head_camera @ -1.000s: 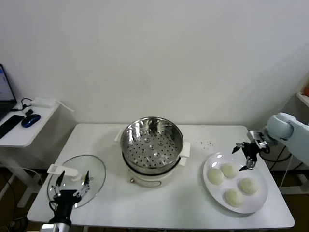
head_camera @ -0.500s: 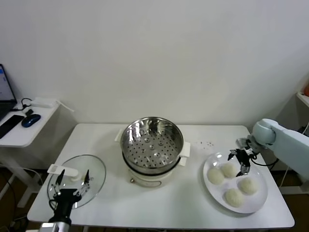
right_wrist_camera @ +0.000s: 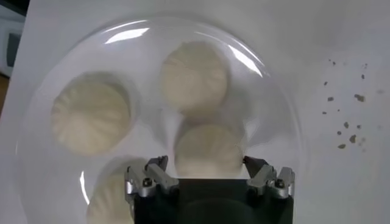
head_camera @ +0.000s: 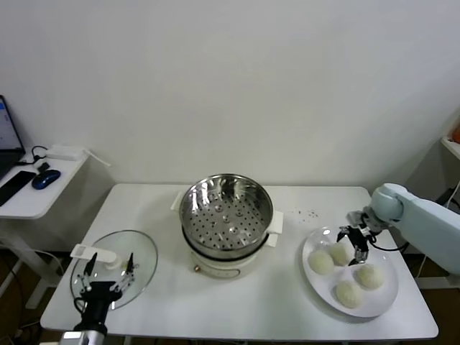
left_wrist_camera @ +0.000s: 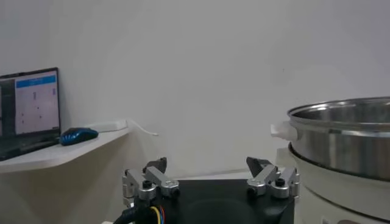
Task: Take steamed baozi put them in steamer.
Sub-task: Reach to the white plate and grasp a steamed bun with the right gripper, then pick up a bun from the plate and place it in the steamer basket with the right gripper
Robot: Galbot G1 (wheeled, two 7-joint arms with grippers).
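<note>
Right gripper (head_camera: 354, 243), fingers spread wide, now lowered from the plate's (head_camera: 383, 302) one-o'clock edge to just above the bun (head_camera: 339, 253) at its twelve o'clock, poised to grasp, steamer (head_camera: 226, 209) empty at table centre, left gripper (head_camera: 106, 272) idle by the lid (head_camera: 136, 251).

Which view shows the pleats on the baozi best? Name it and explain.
The right wrist view: looking straight down, it shows the pleated tops of the baozi on the plate, one between the open right hand fingers. The head view shows four small plain baozi. The left wrist view shows none.
</note>
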